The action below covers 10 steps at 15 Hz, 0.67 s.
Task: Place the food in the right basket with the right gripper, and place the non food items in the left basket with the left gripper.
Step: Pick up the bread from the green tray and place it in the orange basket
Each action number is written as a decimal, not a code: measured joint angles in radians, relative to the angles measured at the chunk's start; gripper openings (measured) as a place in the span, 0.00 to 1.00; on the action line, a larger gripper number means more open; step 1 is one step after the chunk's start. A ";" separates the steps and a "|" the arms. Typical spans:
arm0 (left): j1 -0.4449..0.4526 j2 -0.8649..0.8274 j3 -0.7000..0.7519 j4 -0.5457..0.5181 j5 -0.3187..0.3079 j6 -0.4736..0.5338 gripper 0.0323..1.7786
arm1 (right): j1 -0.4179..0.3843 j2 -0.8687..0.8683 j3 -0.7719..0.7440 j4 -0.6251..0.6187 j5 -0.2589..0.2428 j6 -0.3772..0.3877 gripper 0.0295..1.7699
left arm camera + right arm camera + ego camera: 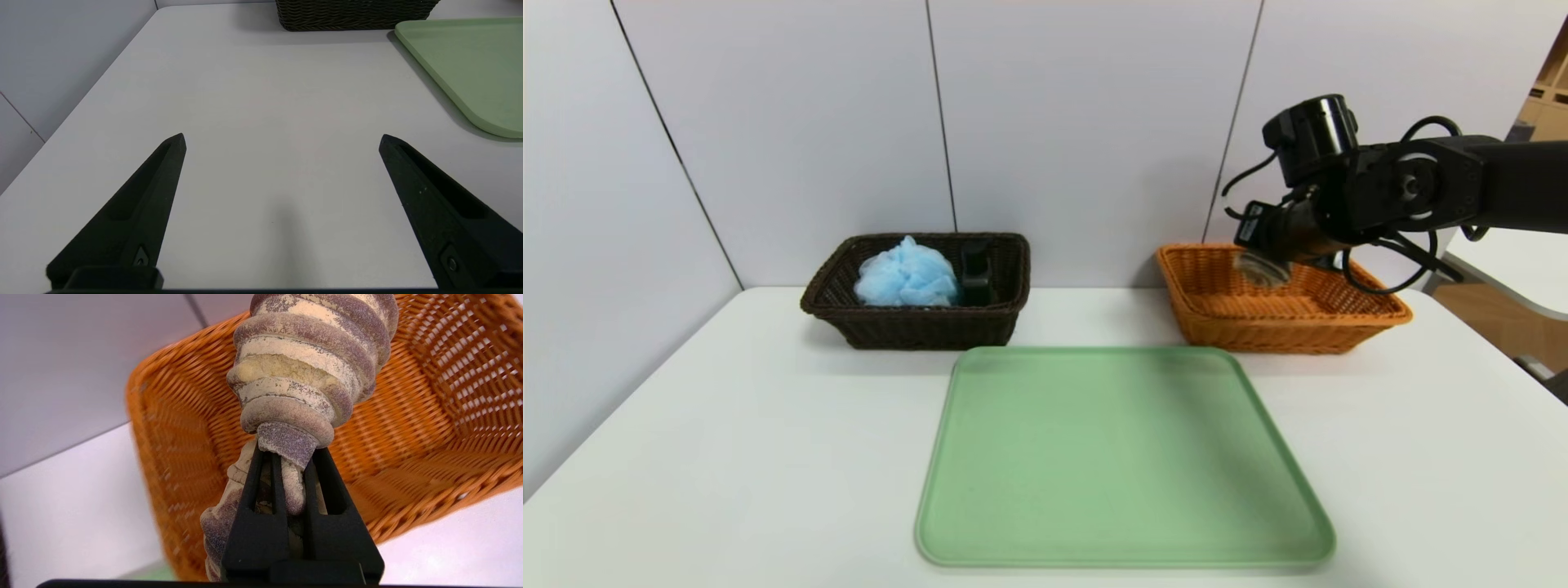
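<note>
My right gripper (288, 453) is shut on the marbled bread roll (302, 363), squeezing its narrow end, and holds it in the air over the orange right basket (408, 428). In the head view the right gripper (1262, 265) hangs above the orange basket (1217, 314), with the roll (1260, 269) a blur at its tip. The light-blue bath pouf (907, 275) and the black pump bottle (976, 273) lie inside the dark brown left basket (882, 322). My left gripper (282, 141) is open and empty over bare white table, outside the head view.
An empty green tray (1123, 457) lies on the white table in front of both baskets. Its corner (470, 69) and the dark brown basket's wall (351, 16) show beyond the left gripper. Grey wall panels stand behind the baskets and along the left.
</note>
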 joint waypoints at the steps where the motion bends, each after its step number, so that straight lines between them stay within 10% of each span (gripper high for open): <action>1: 0.000 0.000 0.000 0.000 0.000 0.000 0.95 | -0.026 0.028 -0.026 0.000 0.001 -0.004 0.07; 10: 0.000 0.000 0.000 0.000 0.000 0.000 0.95 | -0.096 0.199 -0.121 0.009 0.004 -0.004 0.07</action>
